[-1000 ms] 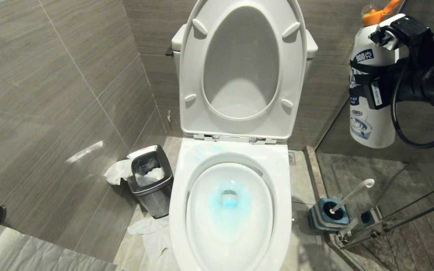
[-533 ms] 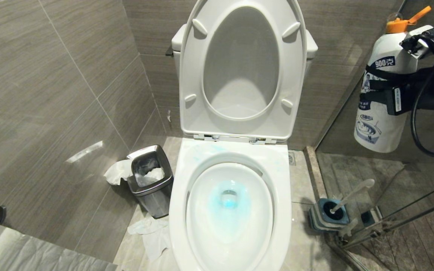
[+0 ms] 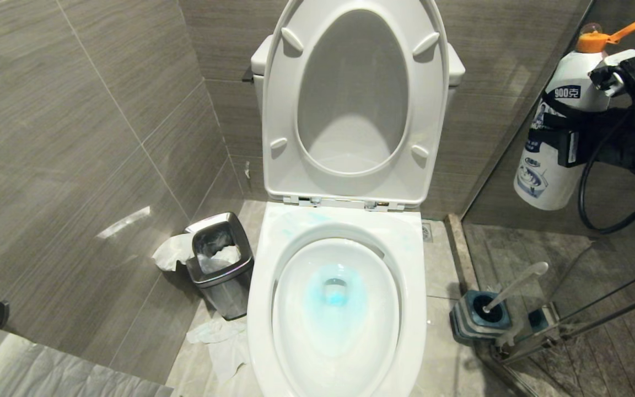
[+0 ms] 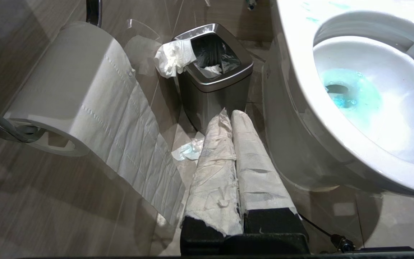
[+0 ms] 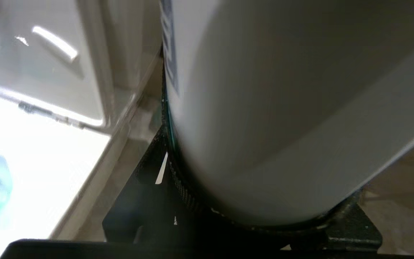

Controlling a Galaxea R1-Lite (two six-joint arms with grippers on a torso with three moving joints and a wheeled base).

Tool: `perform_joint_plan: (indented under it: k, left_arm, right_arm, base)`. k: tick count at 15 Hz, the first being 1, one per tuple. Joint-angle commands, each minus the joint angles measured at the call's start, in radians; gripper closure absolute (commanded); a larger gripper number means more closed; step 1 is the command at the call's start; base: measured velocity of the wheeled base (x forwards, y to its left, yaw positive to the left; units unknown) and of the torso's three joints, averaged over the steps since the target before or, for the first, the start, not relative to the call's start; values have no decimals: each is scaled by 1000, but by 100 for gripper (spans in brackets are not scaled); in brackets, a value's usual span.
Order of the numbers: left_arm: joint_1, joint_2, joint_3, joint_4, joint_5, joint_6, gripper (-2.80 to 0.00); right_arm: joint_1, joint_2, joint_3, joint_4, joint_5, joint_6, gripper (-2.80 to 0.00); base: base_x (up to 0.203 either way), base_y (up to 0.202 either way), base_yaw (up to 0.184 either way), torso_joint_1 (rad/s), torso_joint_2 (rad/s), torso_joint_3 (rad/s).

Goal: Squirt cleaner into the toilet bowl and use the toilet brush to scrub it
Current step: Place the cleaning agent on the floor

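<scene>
The white toilet bowl [image 3: 412, 259] stands open in the middle, seat and lid [image 3: 353, 99] raised. The cleaner [image 3: 329, 293] shows as a turquoise tint round the drain, with faint streaks on the back rim. My right gripper [image 3: 557, 129] is shut on a white cleaner bottle [image 3: 535, 179] with an orange cap, held in the air to the right of the cistern. The toilet brush [image 3: 516, 282] leans in its blue-topped holder [image 3: 477, 318] on the floor to the bowl's right. My left gripper [image 4: 230, 116], its fingers wrapped in white paper, is shut and empty, low beside the bowl.
A small steel waste bin [image 3: 221, 264] with tissue stands left of the bowl, and crumpled paper [image 3: 224, 342] lies on the floor in front of it. A toilet paper roll [image 4: 70, 90] hangs on the left wall. A glass partition [image 3: 571, 248] closes off the right.
The right gripper has carried the bottle to the right, away from the raised lid, and the bottle's orange cap now leans further right. Nothing else has moved.
</scene>
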Motion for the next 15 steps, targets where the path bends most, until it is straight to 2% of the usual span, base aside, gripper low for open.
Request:
perform_joint_plan:
  k: [1, 3, 7, 11, 15]
  left_arm:
    - [0, 0, 2, 0, 0, 0, 0]
    - [0, 0, 2, 0, 0, 0, 0]
    - [0, 1, 2, 0, 0, 0, 0]
    - [0, 0, 2, 0, 0, 0, 0]
    - [0, 0, 2, 0, 0, 0, 0]
  right_arm:
    - [5, 70, 53, -145, -36, 56, 0]
    - [18, 110, 74, -231, -73, 130, 0]
    - [20, 171, 124, -354, -93, 193, 0]
    - [22, 210, 177, -462, -80, 200, 0]
    - [22, 247, 175, -466, -48, 198, 0]
  base:
    - [0, 0, 0, 0, 0, 0]
    - [0, 0, 0, 0, 0, 0]
    - [0, 0, 0, 0, 0, 0]
    - [0, 0, 0, 0, 0, 0]
    - [0, 0, 0, 0, 0, 0]
